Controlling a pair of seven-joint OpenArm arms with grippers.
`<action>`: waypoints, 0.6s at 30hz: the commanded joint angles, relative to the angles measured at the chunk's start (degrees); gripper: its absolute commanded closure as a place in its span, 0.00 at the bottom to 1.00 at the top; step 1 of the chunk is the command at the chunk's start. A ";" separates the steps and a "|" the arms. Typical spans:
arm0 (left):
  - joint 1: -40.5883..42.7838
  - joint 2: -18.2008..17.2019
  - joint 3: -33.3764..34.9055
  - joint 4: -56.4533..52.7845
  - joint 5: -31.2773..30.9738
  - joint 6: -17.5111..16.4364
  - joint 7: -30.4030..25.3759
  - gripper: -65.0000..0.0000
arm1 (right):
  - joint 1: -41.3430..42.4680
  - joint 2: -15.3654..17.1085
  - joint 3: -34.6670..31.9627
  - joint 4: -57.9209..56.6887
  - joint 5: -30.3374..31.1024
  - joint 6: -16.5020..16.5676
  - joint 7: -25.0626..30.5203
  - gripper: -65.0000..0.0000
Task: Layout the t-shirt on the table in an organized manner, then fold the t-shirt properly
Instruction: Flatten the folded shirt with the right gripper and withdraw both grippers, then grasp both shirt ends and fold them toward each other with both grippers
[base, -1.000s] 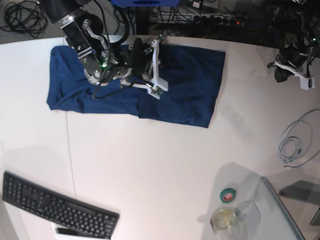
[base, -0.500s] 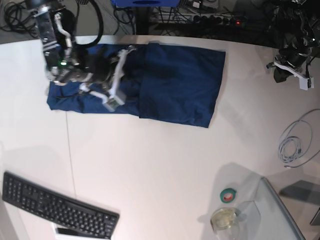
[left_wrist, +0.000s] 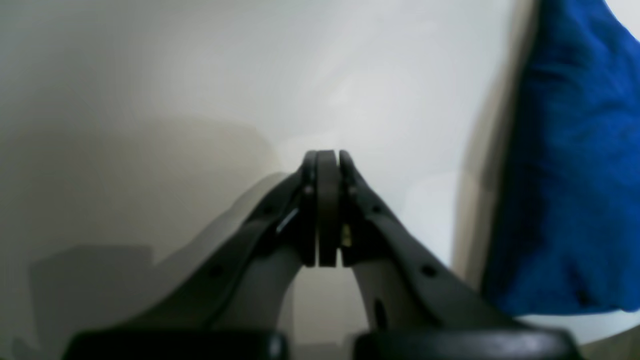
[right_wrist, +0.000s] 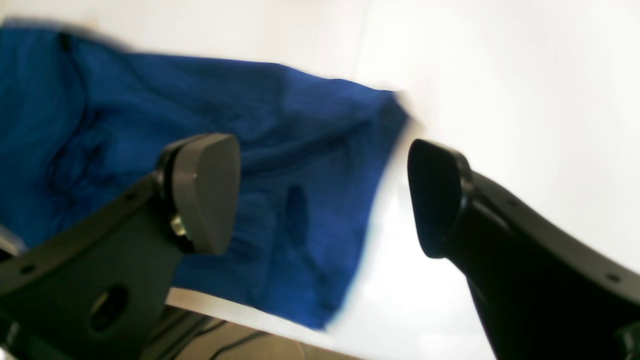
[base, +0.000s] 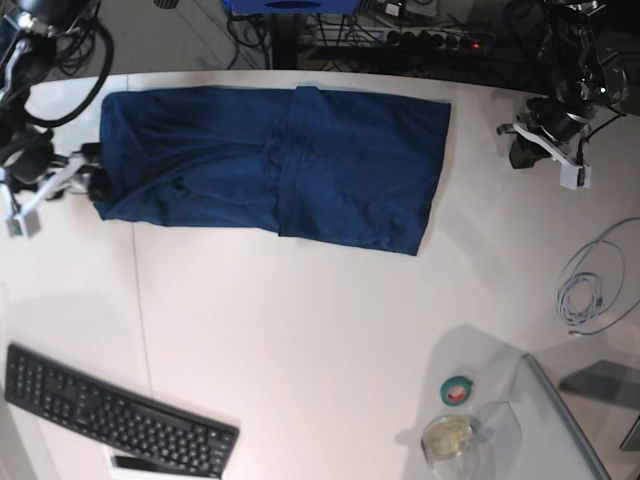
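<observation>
Right arm pulled off the dark navy-blue cloth t-shirt (base: 270, 165): it was over the shirt's middle, then over its left part, and now sits past the shirt's left edge in the base view, over bare white smooth table (base: 300, 330). Right gripper (right_wrist: 320, 192) jaws went from shut to spread wide, nothing between them. With the arm gone, a vertical fold ridge shows mid-shirt and the left portion lies flatter. Left gripper (base: 545, 150) shifted slightly left and down at the table's right side.
</observation>
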 joint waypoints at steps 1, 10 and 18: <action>-0.42 -1.11 0.64 1.01 -0.70 -0.19 -1.16 1.00 | 1.35 1.52 1.54 -1.40 1.22 0.45 -0.02 0.26; -1.57 -1.11 9.61 0.48 -0.70 -0.19 -7.84 1.00 | 4.87 3.98 8.75 -18.01 1.31 0.45 -1.87 0.26; -3.32 -0.76 15.50 -1.19 -0.70 -0.19 -8.02 1.00 | 3.99 1.70 2.68 -20.39 1.31 0.45 -1.87 0.27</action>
